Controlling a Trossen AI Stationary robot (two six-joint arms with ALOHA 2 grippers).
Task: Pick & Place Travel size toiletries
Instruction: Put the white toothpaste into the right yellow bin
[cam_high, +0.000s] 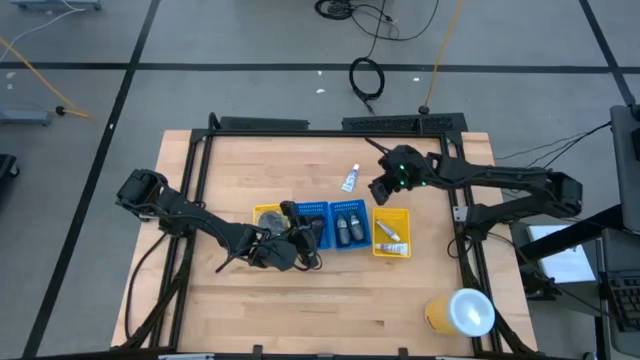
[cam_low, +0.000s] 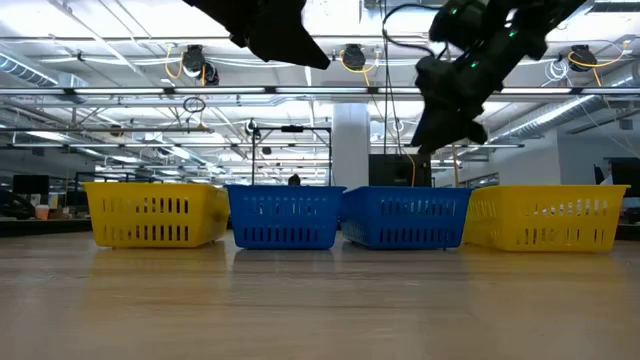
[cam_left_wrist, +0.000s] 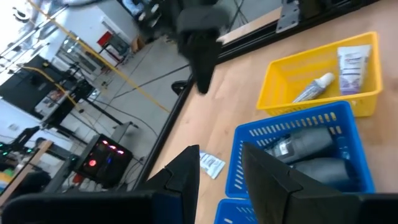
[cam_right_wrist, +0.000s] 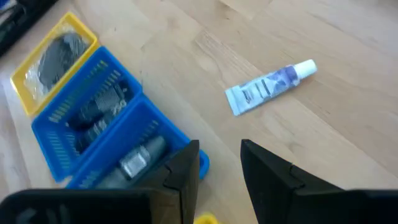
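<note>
Four small trays stand in a row mid-table: a yellow tray (cam_high: 265, 214) with a grey mesh pad (cam_right_wrist: 55, 50), two blue trays (cam_high: 313, 211) (cam_high: 348, 222) with dark bottles (cam_left_wrist: 311, 144), and a yellow tray (cam_high: 391, 232) with white tubes (cam_left_wrist: 353, 62). One white tube with a blue end (cam_right_wrist: 268, 87) lies flat on the bare wood just beyond the trays. My right gripper (cam_high: 381, 192) hangs open above the table between that tube and the right yellow tray, holding nothing. My left gripper (cam_high: 308, 238) hovers open at the near side of the left trays, also holding nothing.
A large yellow-and-white cylinder (cam_high: 462, 310) stands at the table's near right corner. A black frame (cam_high: 300, 126) runs along the far edge and both sides. Bare wood lies in front of the trays and at the far left.
</note>
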